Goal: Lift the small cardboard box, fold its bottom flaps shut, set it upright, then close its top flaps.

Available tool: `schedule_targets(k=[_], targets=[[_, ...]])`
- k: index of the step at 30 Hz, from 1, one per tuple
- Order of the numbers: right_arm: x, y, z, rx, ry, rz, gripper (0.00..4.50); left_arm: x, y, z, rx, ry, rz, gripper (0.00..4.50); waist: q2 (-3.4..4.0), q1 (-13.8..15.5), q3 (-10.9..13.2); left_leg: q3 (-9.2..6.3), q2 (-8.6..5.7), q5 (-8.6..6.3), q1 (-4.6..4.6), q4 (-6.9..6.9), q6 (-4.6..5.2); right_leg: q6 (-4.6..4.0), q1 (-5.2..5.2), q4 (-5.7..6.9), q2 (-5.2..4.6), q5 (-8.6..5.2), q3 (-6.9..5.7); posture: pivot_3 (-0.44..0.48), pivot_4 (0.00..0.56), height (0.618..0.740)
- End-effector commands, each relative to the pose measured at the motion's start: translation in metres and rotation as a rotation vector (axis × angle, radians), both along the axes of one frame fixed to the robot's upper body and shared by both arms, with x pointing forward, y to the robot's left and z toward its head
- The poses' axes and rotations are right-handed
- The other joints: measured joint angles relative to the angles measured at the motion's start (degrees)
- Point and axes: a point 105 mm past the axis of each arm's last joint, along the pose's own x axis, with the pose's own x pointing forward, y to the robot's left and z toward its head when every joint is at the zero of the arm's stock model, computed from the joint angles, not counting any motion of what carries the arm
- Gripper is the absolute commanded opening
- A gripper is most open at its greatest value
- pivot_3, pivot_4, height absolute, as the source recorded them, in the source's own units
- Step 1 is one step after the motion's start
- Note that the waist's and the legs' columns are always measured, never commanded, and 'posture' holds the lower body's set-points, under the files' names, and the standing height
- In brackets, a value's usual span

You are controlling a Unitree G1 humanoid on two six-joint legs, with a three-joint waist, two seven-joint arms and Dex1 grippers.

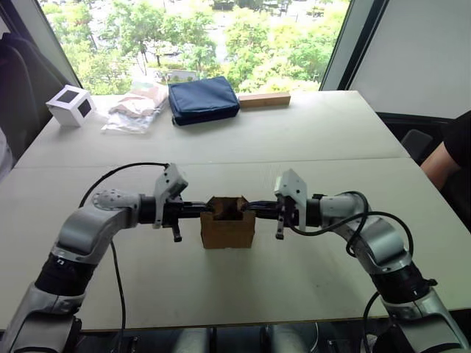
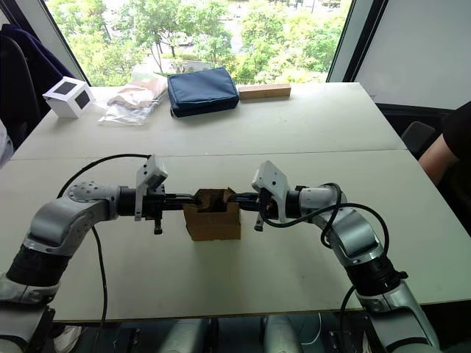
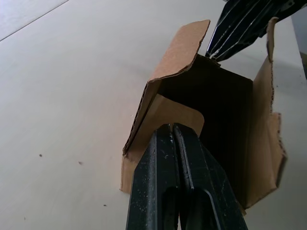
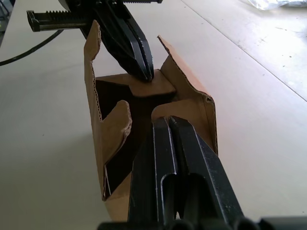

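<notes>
The small cardboard box (image 1: 228, 231) stands upright on the table (image 1: 309, 132) between my two arms, its open end facing up. My left gripper (image 1: 205, 209) is shut, its tip pressing a top flap (image 3: 176, 111) inward from the box's left side. My right gripper (image 1: 251, 208) is shut too and pushes the opposite top flap (image 4: 168, 109) in from the right. The two longer top flaps (image 3: 184, 44) still stand up. The bottom flaps are hidden under the box.
At the table's far edge lie a white cube with dark faces (image 1: 71, 105), a clear plastic bag (image 1: 136, 110), a navy pouch (image 1: 203, 99) and a long wooden block (image 1: 263, 99). A person's arm (image 1: 447, 153) shows at the right edge.
</notes>
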Motion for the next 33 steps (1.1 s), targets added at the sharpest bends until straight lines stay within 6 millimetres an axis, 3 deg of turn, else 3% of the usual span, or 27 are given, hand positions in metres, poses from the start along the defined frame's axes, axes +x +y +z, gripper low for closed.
schedule_targets(k=[1, 14, 33], targets=[[0.002, 0.004, 0.008, 0.013, -0.04, 0.01, 0.0, 0.002, -0.003, 0.004, 0.009, -0.044, -0.015, 0.05, 0.0, 0.04, 0.0, 0.0, 0.0, 0.0, 0.0, 0.0, 0.0, 0.0, 0.0, 0.0, 0.0, 0.0, 0.0, 0.0, 0.15, 0.737], [0.007, 0.007, -0.005, -0.02, -0.018, -0.005, 0.0, -0.001, -0.004, -0.004, 0.031, -0.042, -0.021, 0.05, 0.0, 0.02, 0.0, 0.0, 0.0, 0.0, 0.03, 0.0, 0.0, 0.0, 0.01, 0.02, 0.0, 0.0, 0.0, 0.0, 0.15, 0.737], [0.009, 0.006, 0.004, -0.014, -0.042, 0.007, 0.0, 0.006, 0.003, 0.007, -0.004, -0.069, 0.039, 0.05, 0.0, -0.05, 0.0, 0.0, 0.0, 0.0, 0.05, 0.0, 0.0, 0.0, 0.03, 0.03, 0.0, 0.0, 0.0, 0.0, 0.15, 0.737]])
